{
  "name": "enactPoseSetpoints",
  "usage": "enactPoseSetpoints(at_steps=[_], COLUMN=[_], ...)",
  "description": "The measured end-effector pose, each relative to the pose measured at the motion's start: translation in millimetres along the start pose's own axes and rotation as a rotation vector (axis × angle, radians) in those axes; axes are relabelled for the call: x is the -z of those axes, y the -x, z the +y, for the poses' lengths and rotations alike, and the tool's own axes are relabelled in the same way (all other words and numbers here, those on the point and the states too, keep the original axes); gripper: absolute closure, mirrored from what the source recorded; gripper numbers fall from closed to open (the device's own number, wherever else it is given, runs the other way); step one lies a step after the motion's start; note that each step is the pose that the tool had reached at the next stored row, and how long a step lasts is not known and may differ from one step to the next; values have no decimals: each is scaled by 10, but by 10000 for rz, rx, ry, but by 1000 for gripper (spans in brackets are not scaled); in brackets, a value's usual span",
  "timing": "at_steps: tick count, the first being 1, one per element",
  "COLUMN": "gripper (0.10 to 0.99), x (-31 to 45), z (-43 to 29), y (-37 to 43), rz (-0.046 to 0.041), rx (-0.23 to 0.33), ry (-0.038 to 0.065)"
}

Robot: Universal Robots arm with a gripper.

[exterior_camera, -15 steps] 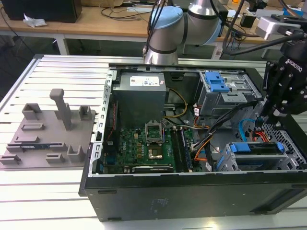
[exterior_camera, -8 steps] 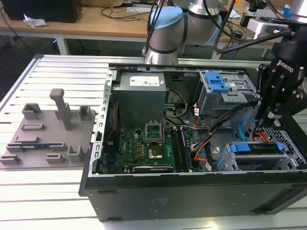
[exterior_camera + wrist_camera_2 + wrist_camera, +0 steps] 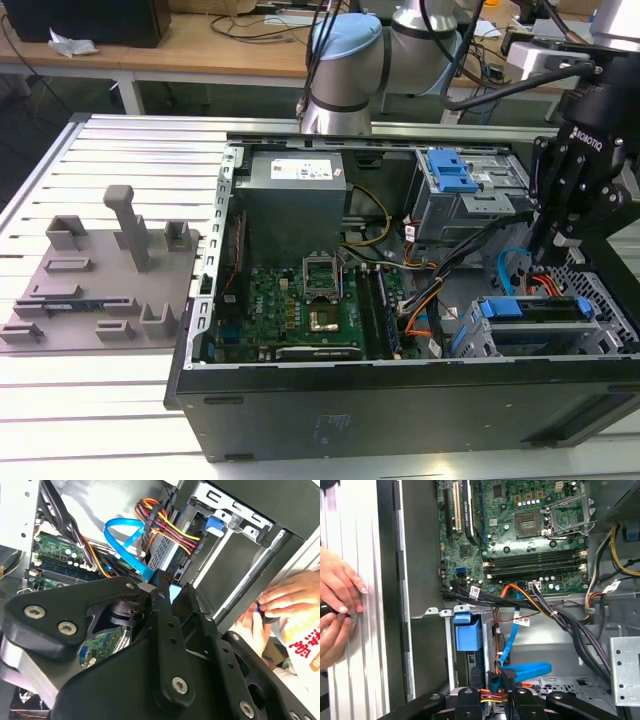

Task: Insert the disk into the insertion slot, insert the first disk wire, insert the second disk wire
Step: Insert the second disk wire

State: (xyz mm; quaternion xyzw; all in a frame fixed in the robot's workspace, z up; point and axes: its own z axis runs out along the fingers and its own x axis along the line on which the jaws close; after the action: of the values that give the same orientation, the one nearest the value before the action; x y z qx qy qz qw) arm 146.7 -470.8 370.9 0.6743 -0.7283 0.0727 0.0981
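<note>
One step looks done: the disk (image 3: 535, 308) sits in the insertion slot (image 3: 470, 335), at four o'clock of the case. The gripper (image 3: 495, 692) hangs part open by a blue wire (image 3: 527, 670) just behind the disk.

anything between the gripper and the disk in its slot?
Yes. The gripper hangs over the back of the disk, which sits in the slot. A blue cable and an orange-yellow wire bundle cross between them.
</note>
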Motion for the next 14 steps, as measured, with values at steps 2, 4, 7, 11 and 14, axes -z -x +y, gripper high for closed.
enactPoseSetpoints(at_steps=[2, 4, 7, 11, 14], gripper=[780, 780, 780, 800, 871], x=[-2, -1, -2, -4, -6], z=[1, 2, 3, 3, 2], y=[22, 33, 42, 45, 46], rz=[76, 87, 121, 161, 186], rx=[-4, -5, -6, -8, -9], ry=[-5, -6, -8, -11, -13])
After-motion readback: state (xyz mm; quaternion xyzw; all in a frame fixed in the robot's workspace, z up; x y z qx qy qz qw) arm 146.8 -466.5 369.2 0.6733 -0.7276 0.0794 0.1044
